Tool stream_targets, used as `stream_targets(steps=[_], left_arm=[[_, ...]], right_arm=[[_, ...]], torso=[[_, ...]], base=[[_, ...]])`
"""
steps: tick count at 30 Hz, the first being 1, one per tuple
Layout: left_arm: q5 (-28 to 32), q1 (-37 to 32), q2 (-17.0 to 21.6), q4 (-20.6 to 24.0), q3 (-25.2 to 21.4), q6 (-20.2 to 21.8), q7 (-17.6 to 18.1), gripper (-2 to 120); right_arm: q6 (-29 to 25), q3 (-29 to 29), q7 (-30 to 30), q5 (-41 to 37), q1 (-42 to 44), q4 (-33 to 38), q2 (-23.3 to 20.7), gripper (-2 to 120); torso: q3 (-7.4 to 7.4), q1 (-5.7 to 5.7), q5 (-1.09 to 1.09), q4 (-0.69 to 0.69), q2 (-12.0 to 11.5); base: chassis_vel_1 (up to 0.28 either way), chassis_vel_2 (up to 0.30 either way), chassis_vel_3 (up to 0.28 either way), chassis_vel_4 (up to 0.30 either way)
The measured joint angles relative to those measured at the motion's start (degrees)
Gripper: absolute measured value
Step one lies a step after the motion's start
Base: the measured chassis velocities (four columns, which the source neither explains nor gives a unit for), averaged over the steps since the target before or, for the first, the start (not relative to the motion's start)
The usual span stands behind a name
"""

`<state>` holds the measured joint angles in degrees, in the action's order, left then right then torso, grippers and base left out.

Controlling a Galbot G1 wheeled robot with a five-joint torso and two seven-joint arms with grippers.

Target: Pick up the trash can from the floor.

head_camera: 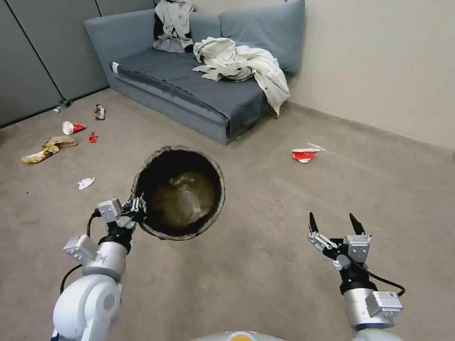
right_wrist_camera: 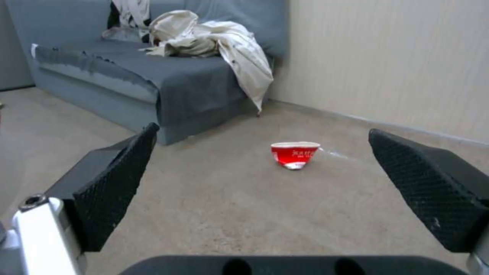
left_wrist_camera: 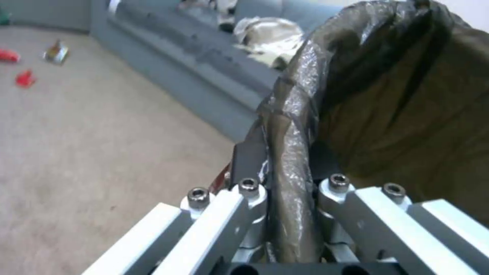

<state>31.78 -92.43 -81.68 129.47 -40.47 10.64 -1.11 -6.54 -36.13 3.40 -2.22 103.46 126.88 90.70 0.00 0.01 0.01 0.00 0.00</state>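
The trash can [head_camera: 180,194] is in the middle of the head view, its round mouth lined with a dark bag and turned up toward me. My left gripper [head_camera: 138,205] is shut on its near-left rim. In the left wrist view the bag-covered rim [left_wrist_camera: 290,126] runs between the two fingers [left_wrist_camera: 248,156] of the left gripper [left_wrist_camera: 285,162]. The can's base is hidden, so I cannot tell whether it touches the floor [head_camera: 260,274]. My right gripper [head_camera: 335,221] hovers open over bare carpet at the lower right, holding nothing; the right wrist view also shows the right gripper [right_wrist_camera: 263,131] spread wide.
A grey sofa [head_camera: 189,80] with crumpled clothes [head_camera: 241,64] stands against the back wall. A crushed red cup [head_camera: 304,154] lies on the carpet ahead of the right gripper. Wrappers, a second cup [head_camera: 71,127] and scraps are scattered at the far left.
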Motion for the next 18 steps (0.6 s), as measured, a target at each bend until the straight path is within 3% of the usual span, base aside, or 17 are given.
stream_targets(steps=[9,18], left_arm=[[-4.16,-2.99,1.49,0.57,0.75,-1.88,-2.32,5],[-3.54,-3.97,2.25,0.63,1.47,0.17,-1.51,5]], right_arm=[[-0.32,-0.08,-0.1,0.01,0.19,0.04,0.16,100],[-0.69,-0.11,-0.12,0.23,0.41,0.27,0.49,100]], torso=[[0.0,0.0,-0.01,0.0,-0.01],[0.0,-0.01,-0.01,0.0,0.0]], base=[[0.0,0.0,0.0,0.0],[0.0,0.0,0.0,0.0]])
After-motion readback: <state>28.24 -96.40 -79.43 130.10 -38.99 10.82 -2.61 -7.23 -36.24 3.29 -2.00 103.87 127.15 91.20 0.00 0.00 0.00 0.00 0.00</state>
